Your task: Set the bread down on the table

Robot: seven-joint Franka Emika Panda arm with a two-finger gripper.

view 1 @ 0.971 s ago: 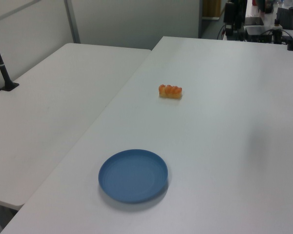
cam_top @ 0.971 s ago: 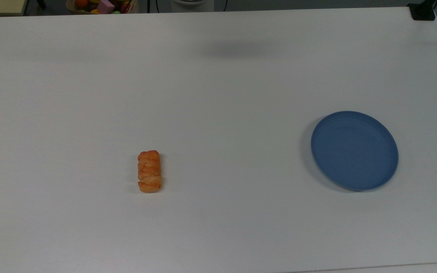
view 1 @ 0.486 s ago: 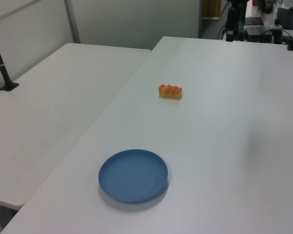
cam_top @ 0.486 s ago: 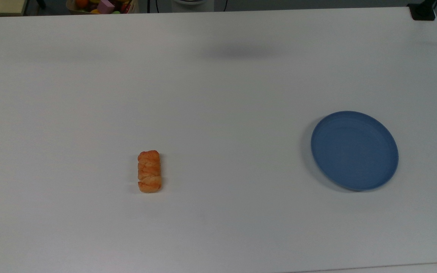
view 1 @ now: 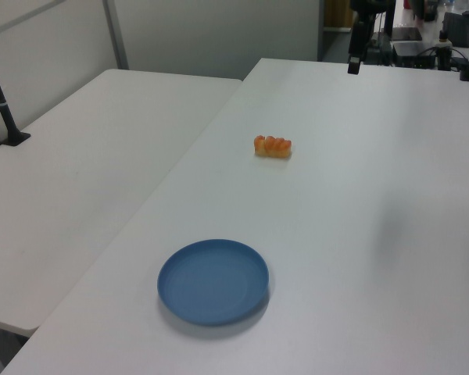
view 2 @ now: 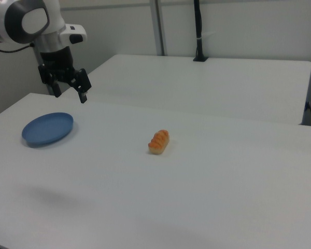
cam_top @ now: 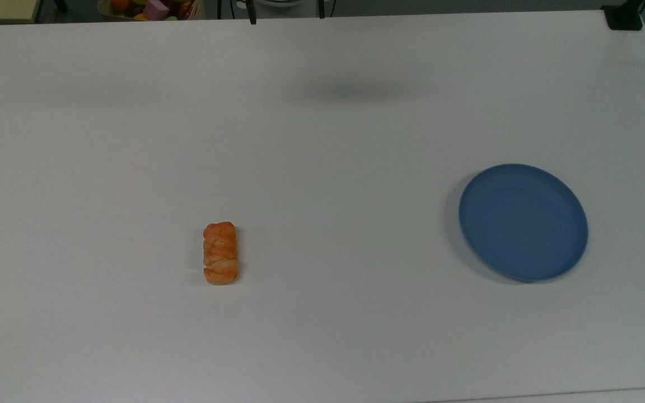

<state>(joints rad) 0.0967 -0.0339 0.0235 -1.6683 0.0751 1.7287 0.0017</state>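
Tool (view 2: pixel 70 95) hangs open, empty; bread (view 2: pixel 159 141) lies on table (view 2: pixel 238 192).

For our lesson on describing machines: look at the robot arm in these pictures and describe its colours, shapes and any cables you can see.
In the right view, the arm has rounded white shells with a dark grey circular cap on the joint. Below it hangs a black tool with two straight black fingers. A thin dark cable curves off beside the joint toward the right view's left edge. No markings can be made out.

The gripper (view 1: pixel 354 62) came down into sight at the desk's (view 1: pixel 359 203) far edge; its shadow (cam_top: pixel 356 89) shifted slightly
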